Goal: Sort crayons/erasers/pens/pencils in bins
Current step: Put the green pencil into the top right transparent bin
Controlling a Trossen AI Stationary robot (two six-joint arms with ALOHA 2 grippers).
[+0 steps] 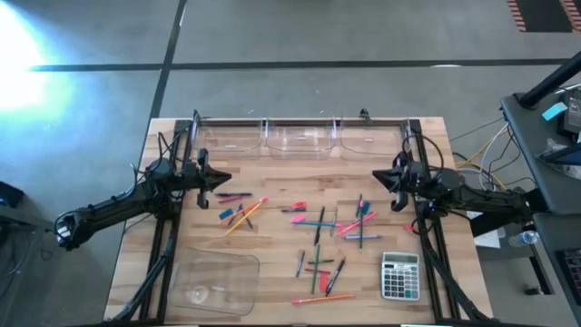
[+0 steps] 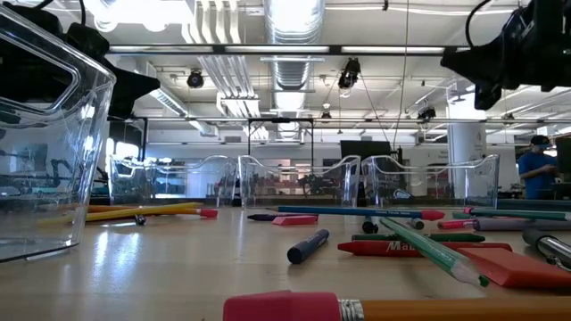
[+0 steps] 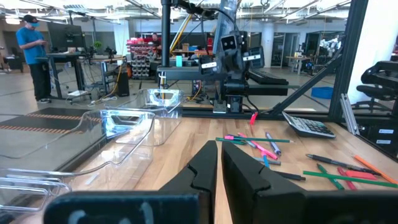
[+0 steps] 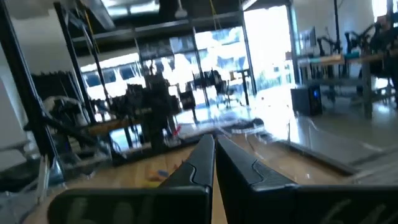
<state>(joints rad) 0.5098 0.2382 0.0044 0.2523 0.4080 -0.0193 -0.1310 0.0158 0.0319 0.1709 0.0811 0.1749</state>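
Observation:
Crayons, pens, pencils [image 1: 238, 211] and erasers [image 1: 300, 218] lie scattered flat on the wooden table, in a left cluster, a middle cluster [image 1: 340, 222] and a near cluster [image 1: 318, 270]. Three clear bins [image 1: 300, 136] stand in a row along the far edge, and a larger clear tray [image 1: 213, 280] sits at the near left. My left gripper [image 1: 218, 182] hovers shut at the table's left, pointing level toward the middle, and shows shut in its wrist view [image 3: 219, 167]. My right gripper [image 1: 377, 179] hovers shut at the right [image 4: 214, 155]. Neither holds anything.
A grey calculator [image 1: 399, 275] lies at the near right. Black frame posts [image 1: 195, 127] stand at both ends of the bin row. In the low view a red eraser [image 2: 513, 266] and a dark pen [image 2: 308, 246] lie close to the near edge.

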